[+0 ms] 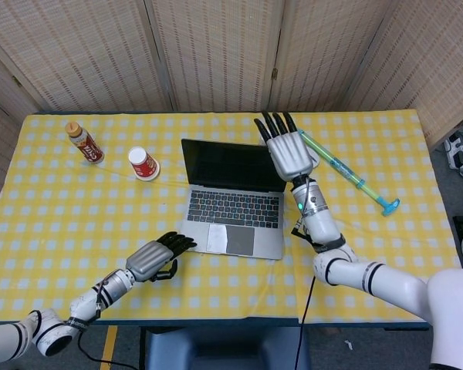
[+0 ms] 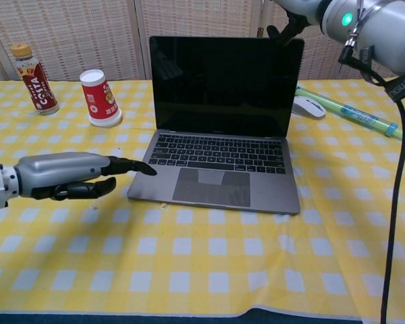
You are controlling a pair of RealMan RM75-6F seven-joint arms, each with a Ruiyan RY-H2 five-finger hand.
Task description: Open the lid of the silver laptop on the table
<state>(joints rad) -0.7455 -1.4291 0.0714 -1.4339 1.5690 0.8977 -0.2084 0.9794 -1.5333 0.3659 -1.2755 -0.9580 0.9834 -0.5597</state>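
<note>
Lowest in the head view, the left hand [image 1: 153, 258] hovers just off the front left corner of the silver laptop [image 1: 233, 210], holding nothing; in the chest view the fingers point toward that corner with the thumb below, their tips seemingly a little clear of the base.

The silver laptop sits at the centre of the yellow checked bench [image 1: 77, 208], lid already raised near upright, dark screen facing the robot.

Above it in the frame, the right hand [image 1: 287, 151] is at the lid's upper right corner with fingers straight and spread, gripping nothing; whether the palm touches the lid I cannot tell.

The task looks all but done. To finish well, I would judge the right hand should only nudge the top edge gently back, if at all, and lift clear without tipping the base.

At the upper left, the bottle [image 2: 34, 79] reads "COSTA"; the red cup [image 2: 99, 98] beside it has writing too small to read.
</note>
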